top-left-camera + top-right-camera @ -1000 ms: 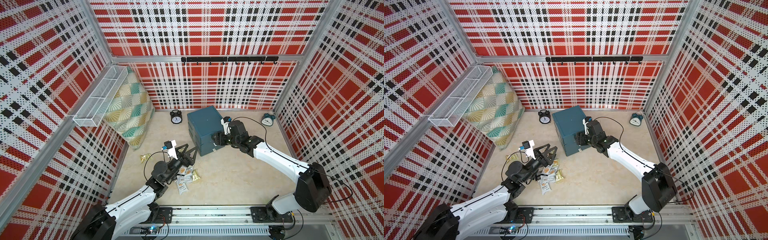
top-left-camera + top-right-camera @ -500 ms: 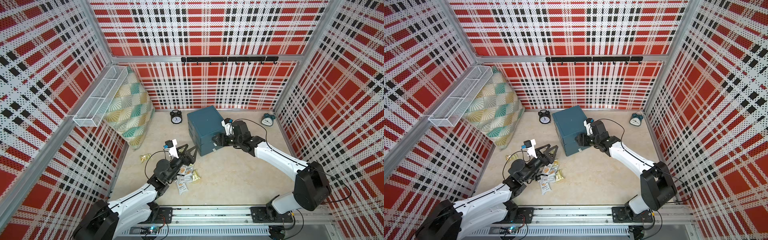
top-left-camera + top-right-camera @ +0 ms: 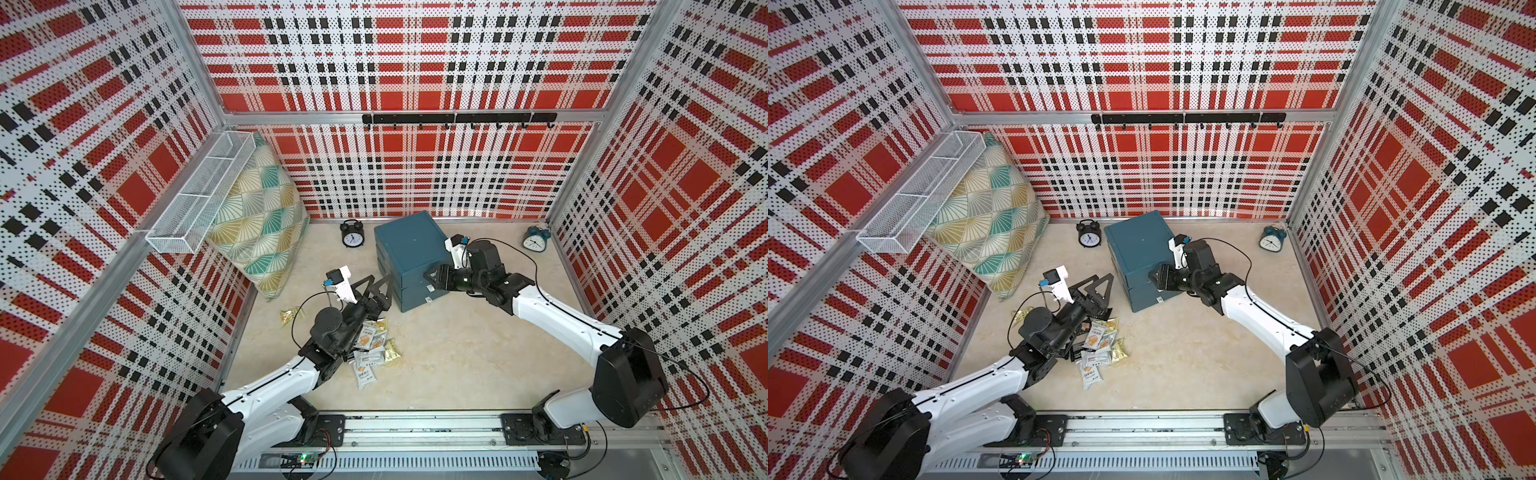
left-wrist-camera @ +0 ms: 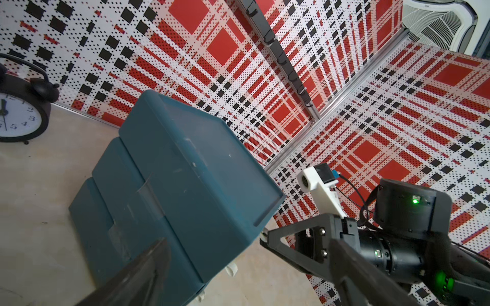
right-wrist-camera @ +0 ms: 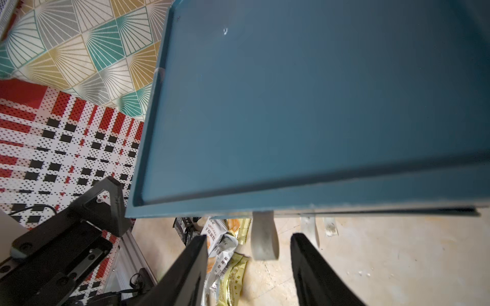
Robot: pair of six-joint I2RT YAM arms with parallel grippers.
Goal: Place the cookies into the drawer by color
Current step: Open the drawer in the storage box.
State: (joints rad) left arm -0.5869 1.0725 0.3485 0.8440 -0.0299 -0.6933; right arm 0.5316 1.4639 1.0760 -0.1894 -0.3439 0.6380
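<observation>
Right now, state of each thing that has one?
drawer, all three shut.
right gripper, open, fingers straddling top tab handle, not clamped.
left gripper, open, empty.
cookies, loose on floor, unsorted.
black clock, upright.
teal clock, upright.

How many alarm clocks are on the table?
2. A black clock stands at the back, beside the blue drawer cabinet; a teal clock sits near the back right corner. None looks hidden.

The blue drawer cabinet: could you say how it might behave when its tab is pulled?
The drawer cabinet looks like thin plastic, so probably light; it may slide on the smooth floor. Its white tab looks thin and glossy, possibly slippery.
</observation>
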